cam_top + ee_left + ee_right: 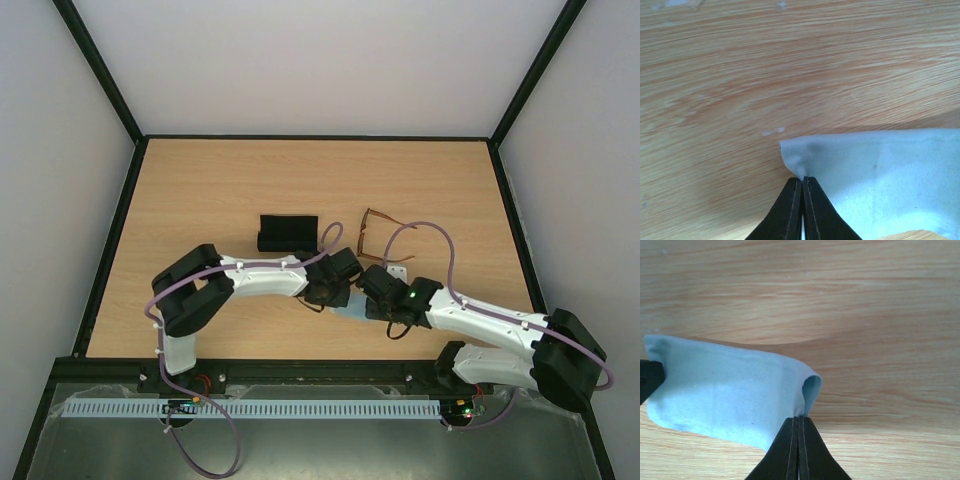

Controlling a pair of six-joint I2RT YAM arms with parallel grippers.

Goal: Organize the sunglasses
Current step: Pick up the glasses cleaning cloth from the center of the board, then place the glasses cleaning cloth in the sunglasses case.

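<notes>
Top external view: the sunglasses point(375, 232) are seen lying on the table point(200, 190) just to the right of the black case point(288, 233), apart from it and a little beyond the two wrists, untouched by either arm. Between the wrists only a sliver of the light blue cloth point(352, 311) can be made out. The left jaws are shown in the left wrist view fully closed, pinching one corner of the cloth point(880, 180); the right jaws are shown in the right wrist view likewise closed tight on an edge where the cloth point(725, 395) is doubled over into a small loop. The step in hand is judged to be the handling of the cloth by two pinched points, probably a fold or a carry. It would be done well if both pinches were kept firm, the arms were moved together at an even height, and the fabric were held lightly taut so that no corner slips out. Care should be taken that nothing is swept towards the sunglasses close behind. The sunglasses and case are given by the top external view alone; neither wrist view includes them. The pinches themselves are given only by the wrist views, being hidden under the wrists from above
</notes>
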